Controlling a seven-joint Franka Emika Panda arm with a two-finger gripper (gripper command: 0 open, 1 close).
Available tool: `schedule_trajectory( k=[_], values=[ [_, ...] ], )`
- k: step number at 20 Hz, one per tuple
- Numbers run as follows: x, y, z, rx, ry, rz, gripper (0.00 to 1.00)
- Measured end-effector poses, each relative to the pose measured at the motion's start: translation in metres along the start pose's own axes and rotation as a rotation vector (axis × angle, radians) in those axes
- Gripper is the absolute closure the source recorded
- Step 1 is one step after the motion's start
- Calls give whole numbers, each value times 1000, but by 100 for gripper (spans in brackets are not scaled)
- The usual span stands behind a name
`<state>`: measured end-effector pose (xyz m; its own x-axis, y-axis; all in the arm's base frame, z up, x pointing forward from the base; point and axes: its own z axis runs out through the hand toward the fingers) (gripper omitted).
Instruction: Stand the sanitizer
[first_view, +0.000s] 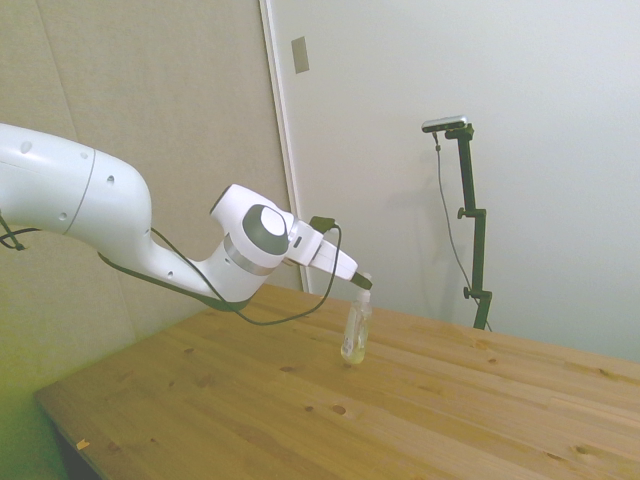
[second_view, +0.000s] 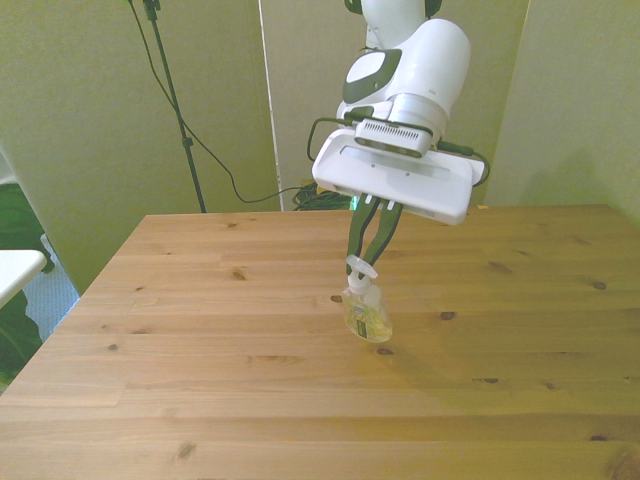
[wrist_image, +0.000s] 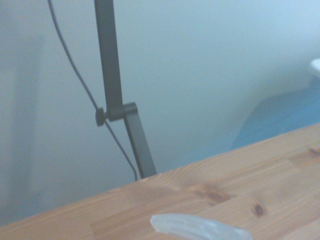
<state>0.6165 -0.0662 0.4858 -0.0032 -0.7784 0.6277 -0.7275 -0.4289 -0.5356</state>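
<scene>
The sanitizer (first_view: 355, 335) is a small clear bottle of yellowish liquid with a white pump top. It is nearly upright near the middle of the wooden table (first_view: 450, 420), with its base above the table surface. In the front view the sanitizer (second_view: 366, 312) leans slightly. My gripper (first_view: 362, 283) reaches down at a slant from the side view's left and is shut on the pump top. The gripper (second_view: 360, 265) hangs directly above the bottle in the front view. A blurred clear part of the sanitizer (wrist_image: 200, 229) shows low in the wrist view.
The table's near corner (first_view: 60, 420) lies at the side view's lower left. A white object (second_view: 15, 270) stands off the table at the front view's left. Walls close in behind the table (second_view: 200, 300).
</scene>
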Motion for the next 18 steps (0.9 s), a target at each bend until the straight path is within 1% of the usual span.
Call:
schedule_trajectory(
  k=[5,8,10,11,16,18],
  values=[
    [-8,-1,-9,84,96,63,100],
    [-21,6,-9,118,151,91,100],
    [-37,21,-3,120,166,97,100],
    [-42,25,-2,107,165,87,100],
    [-35,19,-12,115,178,101,100],
    [-35,21,-11,111,178,101,100]
  ],
)
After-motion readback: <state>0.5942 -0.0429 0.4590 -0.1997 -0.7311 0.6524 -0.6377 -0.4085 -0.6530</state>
